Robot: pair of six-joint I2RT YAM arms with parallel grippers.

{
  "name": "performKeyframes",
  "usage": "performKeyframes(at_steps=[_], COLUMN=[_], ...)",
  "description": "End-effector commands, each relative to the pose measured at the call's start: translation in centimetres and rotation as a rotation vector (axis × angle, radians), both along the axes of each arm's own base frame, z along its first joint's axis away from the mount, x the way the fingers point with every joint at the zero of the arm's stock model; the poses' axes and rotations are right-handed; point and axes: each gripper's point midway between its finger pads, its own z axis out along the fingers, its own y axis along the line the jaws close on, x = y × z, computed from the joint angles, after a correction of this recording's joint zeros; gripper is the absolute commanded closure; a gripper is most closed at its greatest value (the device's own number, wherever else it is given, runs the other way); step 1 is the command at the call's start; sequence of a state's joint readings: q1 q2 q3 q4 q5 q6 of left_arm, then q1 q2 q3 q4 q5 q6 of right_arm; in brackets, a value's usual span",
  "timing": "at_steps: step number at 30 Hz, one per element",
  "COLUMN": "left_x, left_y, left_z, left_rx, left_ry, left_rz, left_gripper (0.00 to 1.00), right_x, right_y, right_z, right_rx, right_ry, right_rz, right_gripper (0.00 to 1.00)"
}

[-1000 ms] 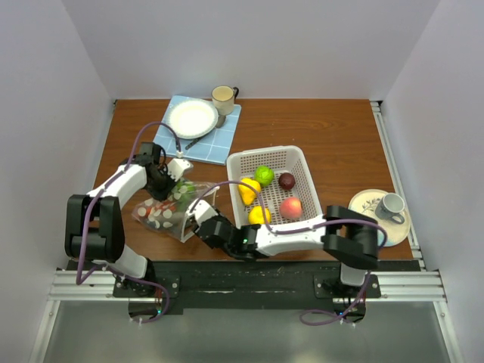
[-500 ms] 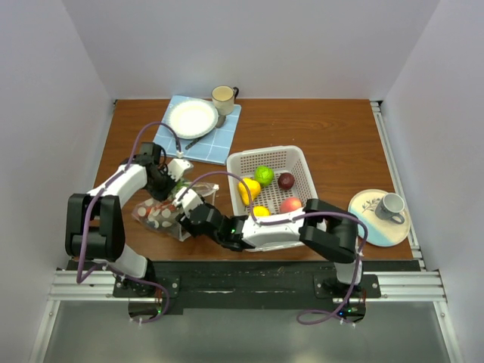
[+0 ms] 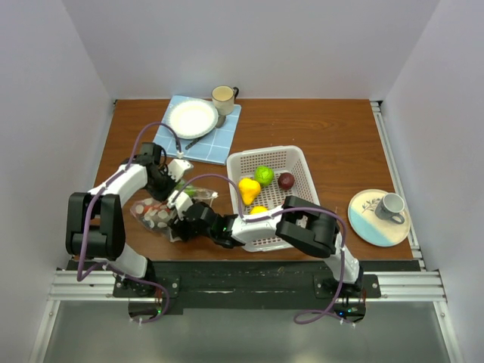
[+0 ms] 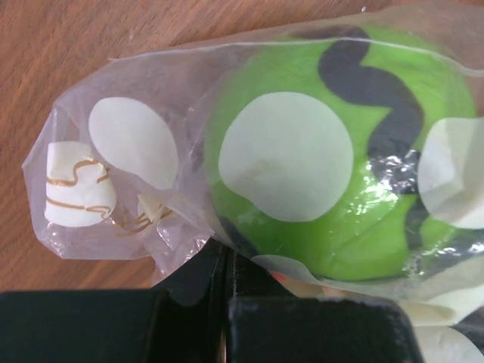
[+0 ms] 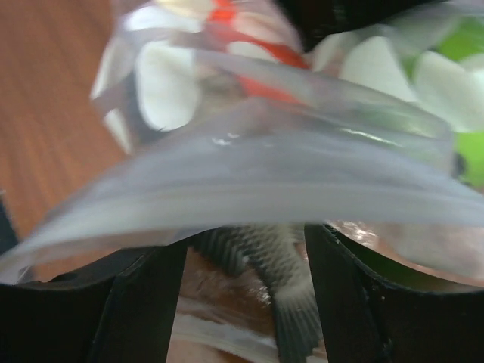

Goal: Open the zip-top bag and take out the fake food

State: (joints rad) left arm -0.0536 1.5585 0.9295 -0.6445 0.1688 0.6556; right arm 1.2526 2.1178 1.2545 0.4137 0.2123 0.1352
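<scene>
The zip-top bag (image 3: pixel 153 215) lies on the near left part of the table (image 3: pixel 325 136), left of the white basket (image 3: pixel 295 160) and apart from it. It holds several pieces of fake food.

The left gripper (image 3: pixel 164 187) is at the bag's far end. In the left wrist view the left gripper (image 4: pixel 225 276) has its black jaws pressed together on a fold of the dotted plastic. Just beyond the jaws, inside the bag, a round green piece (image 4: pixel 325 174) with a dark wavy stripe presses against the film. A crumpled corner of the bag sticks out to the left over bare wood.

The right gripper (image 3: pixel 180 217) is at the bag's near right side, and its arm reaches across the near part of the basket. In the right wrist view the right gripper (image 5: pixel 246 253) has its fingers (image 5: pixel 136 310) spread well apart and clamps nothing. The bag's blurred lip runs across the view just beyond the fingertips. Behind the lip are white dots, something red (image 5: pixel 253 49) and a patch of green at the far right. A grey scaly shape (image 5: pixel 268 265) shows in the gap between the fingers, though I cannot tell what it is.

In the basket lie a yellow piece (image 3: pixel 248 187), a green piece (image 3: pixel 264 175) and a dark maroon piece (image 3: pixel 286 180).
</scene>
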Motion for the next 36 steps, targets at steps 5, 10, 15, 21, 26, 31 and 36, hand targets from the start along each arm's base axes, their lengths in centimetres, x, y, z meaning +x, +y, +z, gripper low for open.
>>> performKeyframes(at_steps=[5, 10, 15, 21, 26, 31, 36], left_x=[0.6, 0.8, 1.1, 1.2, 1.3, 1.4, 1.3], left_y=[-0.4, -0.3, -0.4, -0.4, -0.3, -0.4, -0.4], left_z=[0.3, 0.6, 0.8, 1.0, 1.2, 1.6, 1.5], left_rx=[-0.02, -0.012, -0.015, -0.018, -0.013, -0.015, -0.017], left_ry=[-0.014, -0.021, -0.025, -0.026, -0.029, -0.038, -0.035], left_rz=[-0.002, -0.004, -0.009, -0.01, -0.013, -0.015, -0.014], left_gripper=[1.0, 1.0, 1.0, 1.0, 1.0, 1.0, 1.0], right_x=[-4.7, -4.9, -5.0, -5.0, -5.0, -4.9, -4.5], right_y=[2.6, 2.5, 1.5, -0.1, -1.2, -2.2, -3.6], right_z=[2.4, 0.7, -1.6, -3.7, -3.8, -2.3, 0.6], right_rx=[0.114, 0.059, 0.003, -0.064, -0.092, -0.073, -0.045], right_ry=[0.056, 0.073, 0.092, 0.098, 0.11, 0.101, 0.063], right_rz=[0.262, 0.276, 0.26, 0.243, 0.221, 0.192, 0.158], right_gripper=[0.25, 0.25, 0.26, 0.32, 0.68, 0.82, 0.88])
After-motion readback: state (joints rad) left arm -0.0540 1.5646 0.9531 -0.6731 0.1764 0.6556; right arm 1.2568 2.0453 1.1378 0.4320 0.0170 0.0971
